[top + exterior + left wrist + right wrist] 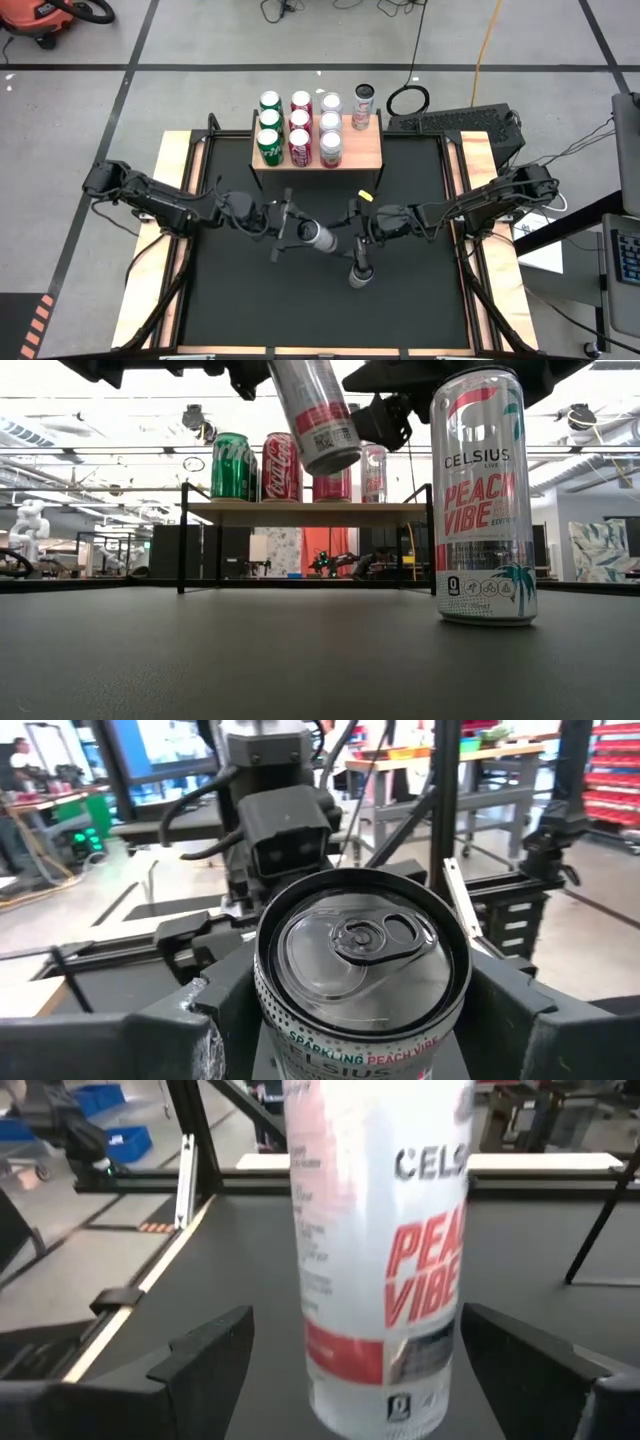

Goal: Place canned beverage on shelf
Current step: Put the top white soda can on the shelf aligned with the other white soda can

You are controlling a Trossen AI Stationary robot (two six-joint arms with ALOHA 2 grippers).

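The black-matted surface (250, 310) carries the shelf (368, 150) at its far edge, the wooden top already holding three rows of three cans (300, 128) with one more tall can (362, 106) at the right end, so the open room is on the right-hand part of the top. The step in hand looks like a handover from the left claw to the right: the left claw (300, 232) is closed on a tall can (318, 236), lifted clear of the surface and tilted — in the low view it hangs slanted in the air, its lower end off the mat. The left wrist view shows that can's lid between the two fingers, gripped at the sides. The right claw (360, 240) stands open just beside a second can (359, 272), which rests upright on the mat; its fingers flank the tilted can without visibly touching. Next, as I judge it, the right claw must close on the tilted can, take it over, bring it upright and travel to the shelf's free space — high enough to clear the rows already there — then lower and release.
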